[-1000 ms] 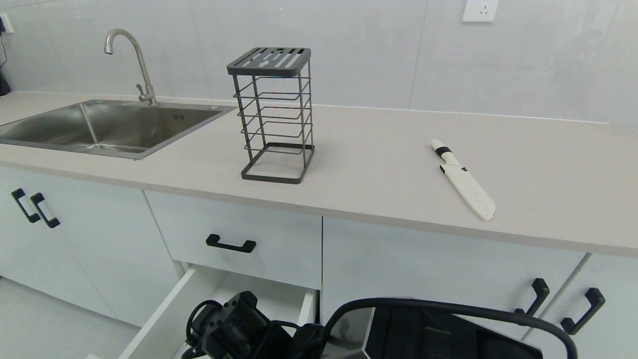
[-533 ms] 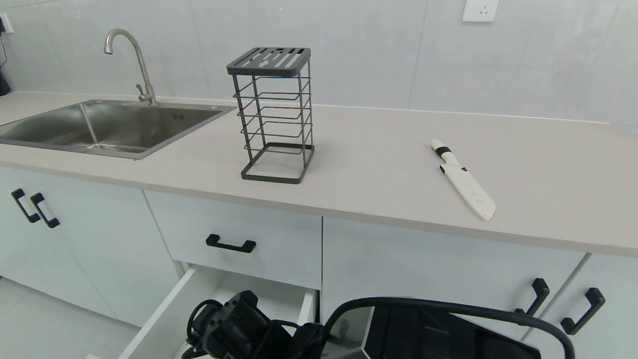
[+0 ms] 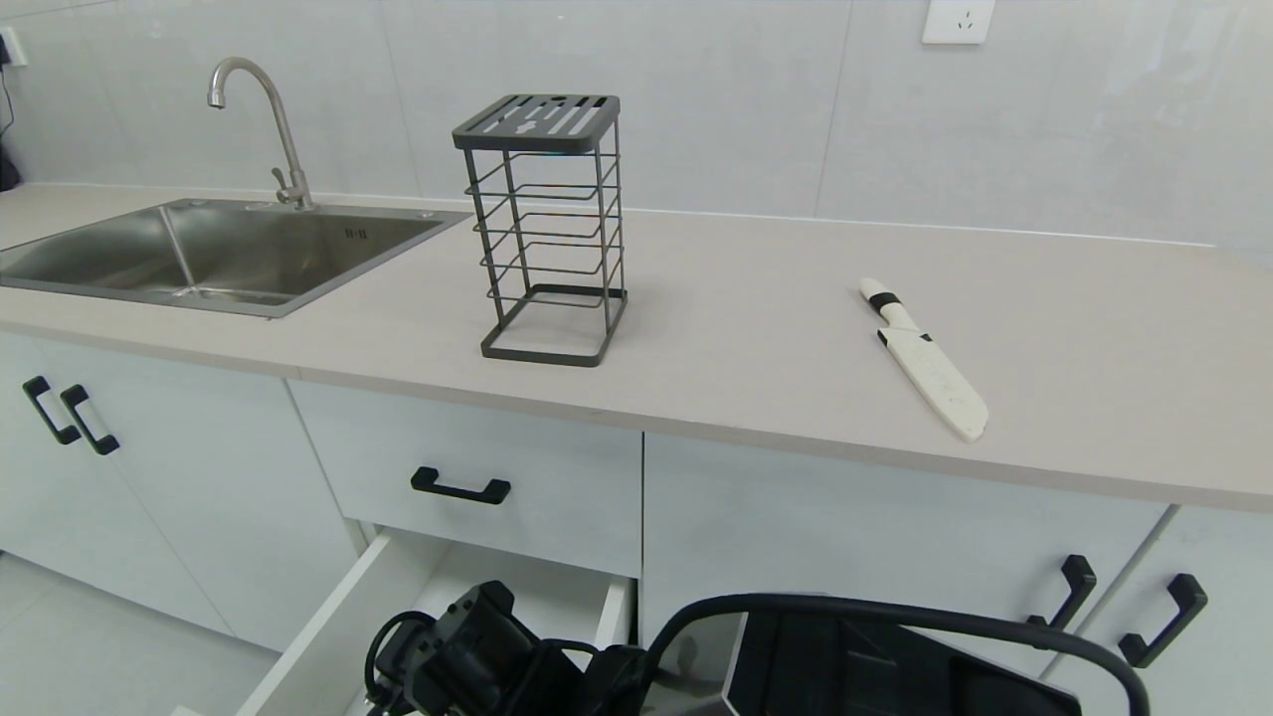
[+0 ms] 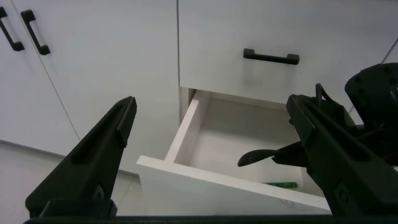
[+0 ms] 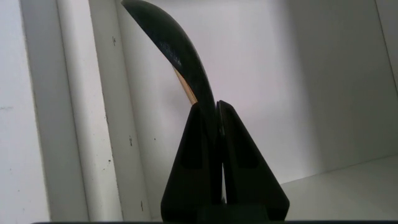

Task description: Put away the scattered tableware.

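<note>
The right hand (image 5: 216, 107) is pinching a black spoon (image 5: 166, 40) tightly, holding it over the open drawer (image 4: 211, 178). The left hand (image 4: 210, 107) is hanging wide open, gripping nothing, facing that drawer. A white knife (image 3: 927, 364) is lying on the tabletop (image 3: 756, 328).

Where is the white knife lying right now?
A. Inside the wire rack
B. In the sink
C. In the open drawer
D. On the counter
D: the knife lies flat on the counter, off to the right of the wire rack and not touching it.
</note>
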Available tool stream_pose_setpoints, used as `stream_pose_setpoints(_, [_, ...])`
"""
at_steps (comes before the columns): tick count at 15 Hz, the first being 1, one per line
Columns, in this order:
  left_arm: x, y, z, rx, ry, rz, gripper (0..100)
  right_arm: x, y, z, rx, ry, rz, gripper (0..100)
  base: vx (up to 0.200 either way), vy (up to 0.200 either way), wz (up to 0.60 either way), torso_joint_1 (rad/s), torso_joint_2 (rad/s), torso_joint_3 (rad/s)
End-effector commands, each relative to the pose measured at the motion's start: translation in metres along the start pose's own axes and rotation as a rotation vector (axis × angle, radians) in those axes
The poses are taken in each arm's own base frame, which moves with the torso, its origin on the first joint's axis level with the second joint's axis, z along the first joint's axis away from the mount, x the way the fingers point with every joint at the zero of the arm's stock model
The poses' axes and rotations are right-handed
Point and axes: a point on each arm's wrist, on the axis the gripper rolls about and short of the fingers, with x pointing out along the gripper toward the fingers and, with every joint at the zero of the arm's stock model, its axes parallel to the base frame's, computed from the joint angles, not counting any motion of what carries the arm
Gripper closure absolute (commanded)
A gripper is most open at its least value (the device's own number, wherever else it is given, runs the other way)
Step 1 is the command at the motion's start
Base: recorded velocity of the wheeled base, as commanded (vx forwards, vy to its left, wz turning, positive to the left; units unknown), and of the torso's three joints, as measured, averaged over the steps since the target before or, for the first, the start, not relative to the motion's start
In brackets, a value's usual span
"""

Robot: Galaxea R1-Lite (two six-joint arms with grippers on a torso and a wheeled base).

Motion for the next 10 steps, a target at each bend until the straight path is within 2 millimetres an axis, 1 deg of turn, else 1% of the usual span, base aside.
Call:
stream_pose_setpoints(1, [0.0001,0.0000,0.0000,-0.001,0.001,0.001,0,-0.0009,-0.0002,0.0018,-0.001,-0.006,-0.001,100,0.000,0.000,0.00,0.000,0.00,0.000])
stream_pose_setpoints(10, [0.0001,0.0000,0.0000,-0.001,0.001,0.001,0,-0.0012,0.0004,0.0041,0.001,-0.017,0.001,100,0.000,0.000,0.00,0.000,0.00,0.000])
